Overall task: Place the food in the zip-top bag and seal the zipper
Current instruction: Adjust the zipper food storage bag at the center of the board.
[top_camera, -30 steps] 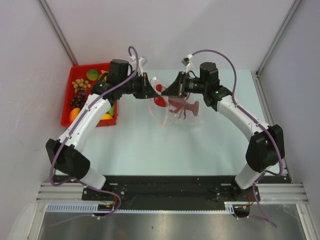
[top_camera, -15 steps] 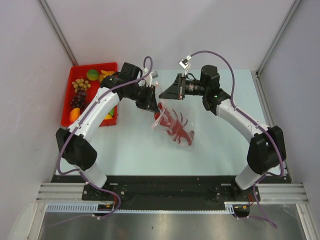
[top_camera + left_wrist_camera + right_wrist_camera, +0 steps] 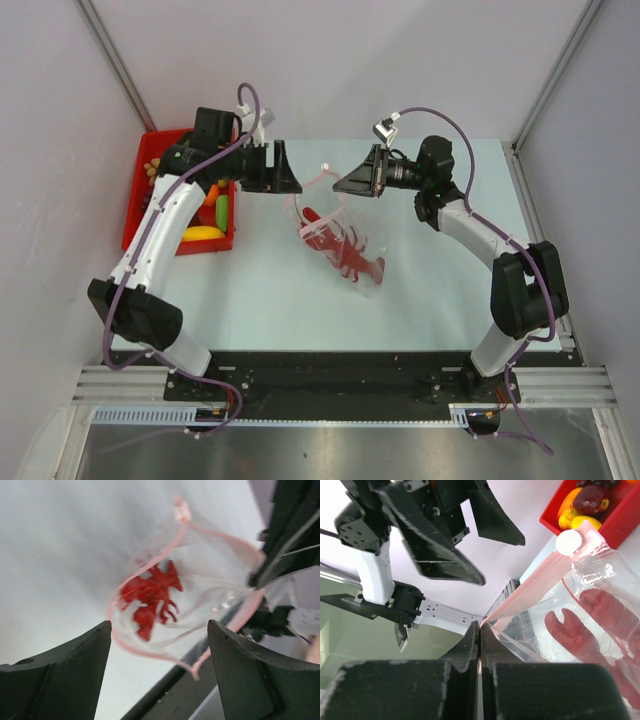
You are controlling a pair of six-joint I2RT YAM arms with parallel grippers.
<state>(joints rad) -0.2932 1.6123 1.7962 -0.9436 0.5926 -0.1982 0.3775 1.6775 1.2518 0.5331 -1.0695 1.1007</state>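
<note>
The clear zip-top bag (image 3: 335,232) hangs above the table with a red toy lobster (image 3: 348,256) inside it. My right gripper (image 3: 340,186) is shut on the bag's pink zipper (image 3: 530,582) strip at one end of the mouth (image 3: 480,626). A white slider (image 3: 568,542) sits further along the strip. My left gripper (image 3: 290,168) stands open to the left of the bag, touching nothing. In the left wrist view its wide fingers frame the gaping bag (image 3: 210,580) and the lobster (image 3: 150,595). The remaining food (image 3: 203,234) lies in the red tray.
The red tray (image 3: 135,215) stands at the table's far left, partly under my left arm, holding a yellow piece, a green one (image 3: 222,208) and small grapes (image 3: 152,166). Grey walls close in the back and sides.
My left gripper opened, let go of the bag's mouth and drew back left toward the tray. The bag now hangs from the right gripper alone and has sagged lower.
</note>
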